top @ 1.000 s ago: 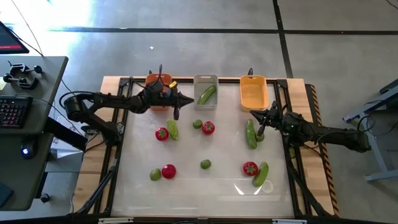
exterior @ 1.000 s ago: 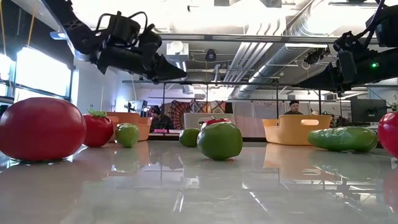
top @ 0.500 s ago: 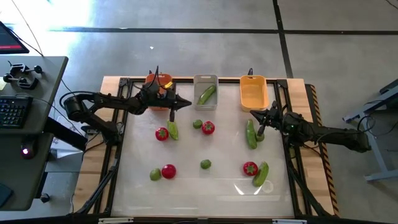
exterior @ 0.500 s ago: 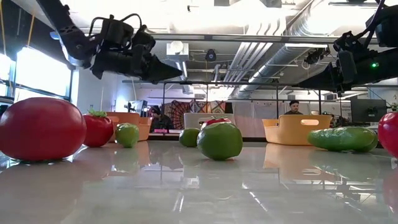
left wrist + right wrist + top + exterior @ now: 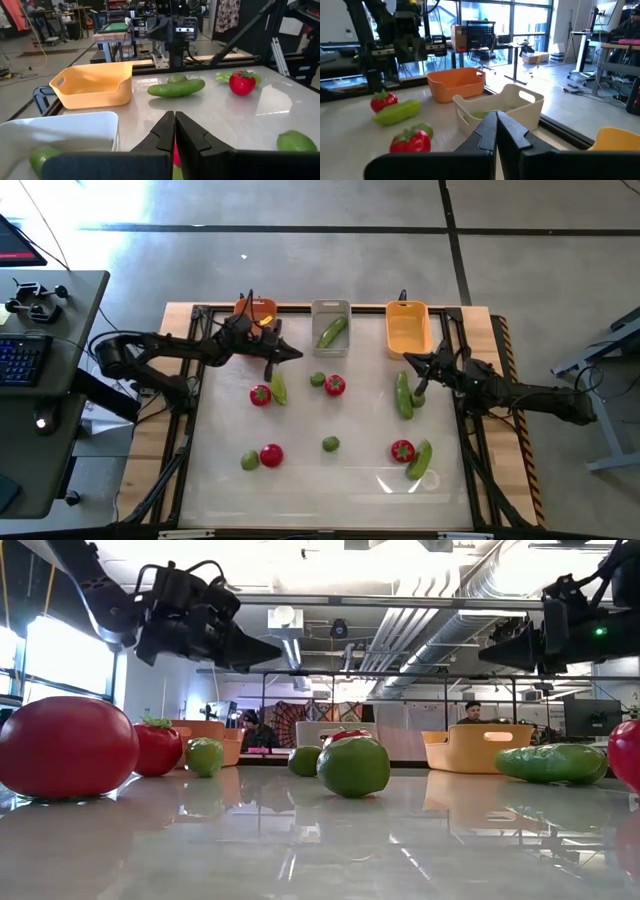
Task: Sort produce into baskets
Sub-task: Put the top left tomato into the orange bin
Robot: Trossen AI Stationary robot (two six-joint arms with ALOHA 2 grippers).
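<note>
Scattered over the glossy white table [image 5: 300, 480] lie tomatoes, limes and cucumbers, with one cucumber [image 5: 333, 332] already in the grey bin [image 5: 330, 308]. Just past the left gripper [image 5: 297, 354], fingers pressed together and empty, lie a cucumber [image 5: 277, 388] and a tomato [image 5: 260, 395]. Over on the other side the right gripper [image 5: 406, 359], also pinched shut, hangs near a long cucumber [image 5: 403, 396], seemingly above it.

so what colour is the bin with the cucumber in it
Pale grey bin, clearest in the high view.
</note>
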